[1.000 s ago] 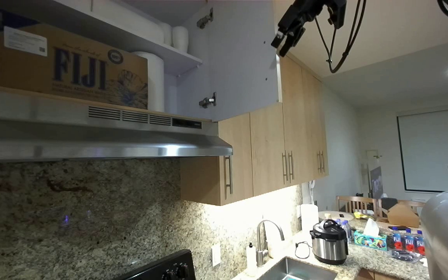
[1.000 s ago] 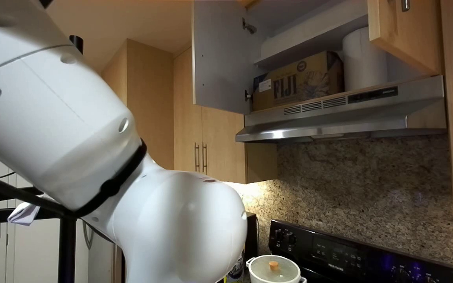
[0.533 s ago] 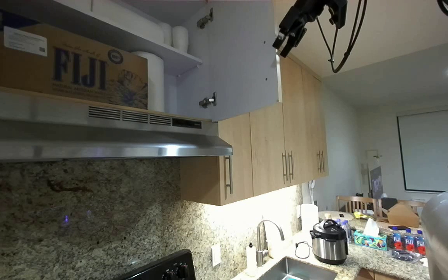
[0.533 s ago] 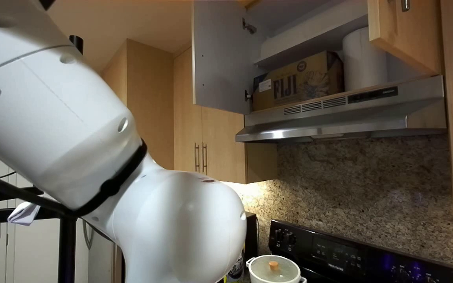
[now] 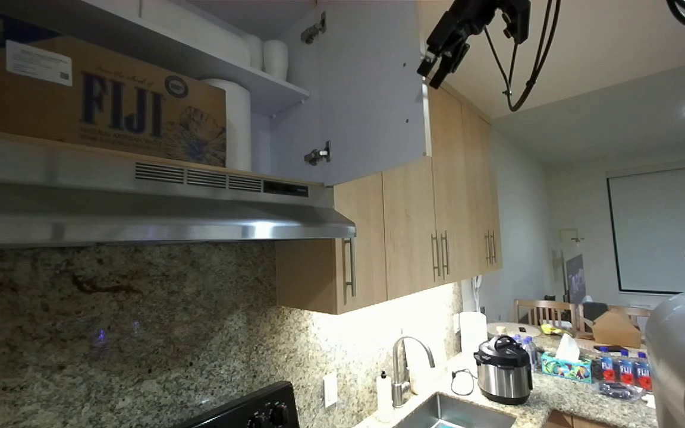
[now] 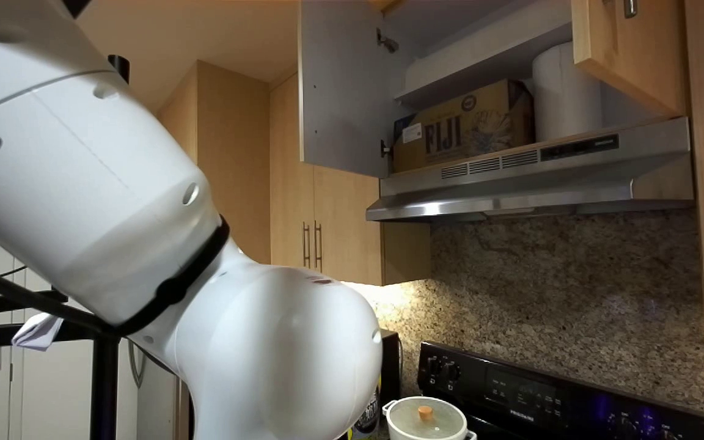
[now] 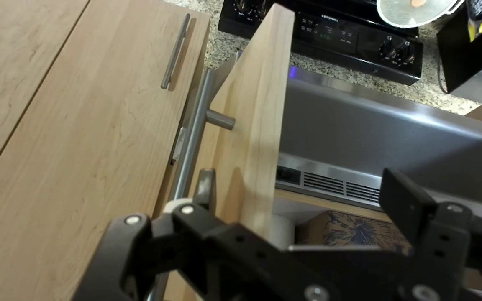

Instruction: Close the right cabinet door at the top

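Standing open above the right end of the steel range hood point(image 5: 200, 208): right cabinet door point(image 5: 372, 89), one. Flat light-wood panel, pale grey inner face; metal hinges point(image 5: 317, 156), two visible, just above the hood's right end.

Silver bar handle point(image 7: 193, 133), one, slim, on that door's outer face, higher than the hood.

Robotiq gripper point(image 7: 297, 175), one, black; in an exterior view, higher than the hood and to its right. Fingers point(image 7: 406, 205) spread wide apart. In the wrist view the door's edge runs between them, one fingertip point(image 7: 205, 188) lying just beside the handle. Contact with door or handle: cannot be told.

Franka Panda arm point(image 6: 285, 354), one, white; in an exterior view, left of the hood.

Left cabinet door point(image 6: 343, 91), one, open above the hood's left end, inner face showing.

FIJI carton point(image 6: 462, 125), one, cardboard, directly above the hood.

White cylinder point(image 6: 566, 98), one, upright, above the hood's right half.

Light-wood wall cabinet doors point(image 5: 408, 238), several, bar-handled, right of the hood.

Granite backsplash point(image 6: 541, 275), directly below the hood.

Range control panel point(image 6: 547, 400), black, lower, under the hood.

Lidded pot point(image 6: 404, 421), one, white, below the hood's left end.

Pressure cooker point(image 5: 503, 377), one, steel and black, below and well right of the hood.

Tissue box point(image 5: 565, 368), one, and FIJI bottles point(image 5: 608, 364), farther right of the hood.
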Robot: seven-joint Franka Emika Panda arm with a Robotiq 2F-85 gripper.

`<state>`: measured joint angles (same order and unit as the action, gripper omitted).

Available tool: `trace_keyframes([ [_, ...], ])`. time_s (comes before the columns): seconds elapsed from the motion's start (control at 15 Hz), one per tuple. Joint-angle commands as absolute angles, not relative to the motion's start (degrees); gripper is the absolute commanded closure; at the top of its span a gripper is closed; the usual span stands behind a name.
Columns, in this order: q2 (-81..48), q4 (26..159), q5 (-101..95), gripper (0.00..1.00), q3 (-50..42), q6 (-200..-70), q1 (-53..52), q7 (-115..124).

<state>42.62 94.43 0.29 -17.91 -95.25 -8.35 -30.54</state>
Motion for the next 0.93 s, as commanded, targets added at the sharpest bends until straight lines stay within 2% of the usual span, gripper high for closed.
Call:
trace_keyframes([
  [0.0, 42.27, 94.16, 0.9, 0.0, -17.75, -95.1, -7.58, -30.98],
  [0.87, 34.47, 89.91, 2.75, 0.0, -12.73, -97.03, -10.73, -31.66],
])
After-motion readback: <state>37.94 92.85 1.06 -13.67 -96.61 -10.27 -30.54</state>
